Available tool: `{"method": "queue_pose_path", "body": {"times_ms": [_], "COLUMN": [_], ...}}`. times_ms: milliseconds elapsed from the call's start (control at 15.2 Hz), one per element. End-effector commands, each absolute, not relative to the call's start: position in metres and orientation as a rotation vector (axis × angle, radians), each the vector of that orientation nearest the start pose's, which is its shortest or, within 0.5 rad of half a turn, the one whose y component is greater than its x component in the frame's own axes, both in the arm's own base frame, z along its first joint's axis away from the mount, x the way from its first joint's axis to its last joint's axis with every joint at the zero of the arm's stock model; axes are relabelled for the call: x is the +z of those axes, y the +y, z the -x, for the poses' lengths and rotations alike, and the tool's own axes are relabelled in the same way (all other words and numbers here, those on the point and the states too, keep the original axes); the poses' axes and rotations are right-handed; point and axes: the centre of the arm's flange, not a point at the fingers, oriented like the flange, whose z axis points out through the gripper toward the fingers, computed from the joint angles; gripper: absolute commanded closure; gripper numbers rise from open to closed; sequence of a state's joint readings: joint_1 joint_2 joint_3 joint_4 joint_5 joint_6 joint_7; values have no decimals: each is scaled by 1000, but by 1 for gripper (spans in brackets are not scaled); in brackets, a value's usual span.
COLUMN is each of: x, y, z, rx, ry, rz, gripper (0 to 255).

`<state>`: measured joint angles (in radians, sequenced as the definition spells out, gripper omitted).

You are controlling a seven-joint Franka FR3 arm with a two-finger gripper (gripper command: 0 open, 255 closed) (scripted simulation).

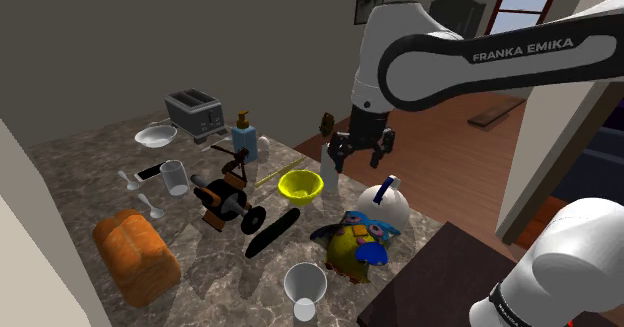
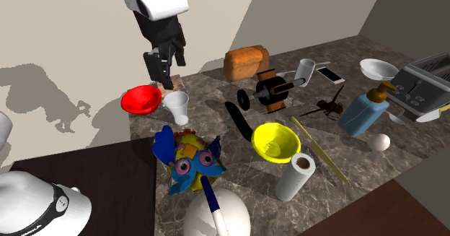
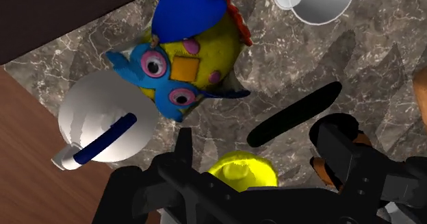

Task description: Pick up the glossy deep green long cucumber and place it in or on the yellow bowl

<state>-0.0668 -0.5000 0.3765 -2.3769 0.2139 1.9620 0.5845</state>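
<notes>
The gripper [image 1: 358, 161] is held high above the marbled counter [image 1: 90, 185], its jaws spread with nothing between them. The long cucumber [image 1: 272, 233], rendered almost black, is seen lying flat on the counter. In the shoulder view it is at about 7 o'clock from the gripper and well below it. Its long axis is laid from 2 o'clock to 8 o'clock, the upper end just beside the yellow bowl [image 1: 300, 185], possibly touching. A descent, with the fingers turned across that axis, is judged to be needed.

The white arm [image 1: 470, 60] bears the mark — FRANKA EMIKA.
</notes>
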Motion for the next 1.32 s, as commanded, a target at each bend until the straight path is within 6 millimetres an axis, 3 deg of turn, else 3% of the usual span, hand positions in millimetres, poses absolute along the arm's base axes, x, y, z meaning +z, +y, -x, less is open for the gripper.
{"method": "queue_pose_path", "body": {"times_ms": [0,660,1254], "x": [478,382,290], "y": [166,225,254], "z": [-400,-479,-558], "rx": [-59,14,81], "ry": [698,1165,1571], "rz": [3022,2919,2764], "gripper": [0,0,0]}}
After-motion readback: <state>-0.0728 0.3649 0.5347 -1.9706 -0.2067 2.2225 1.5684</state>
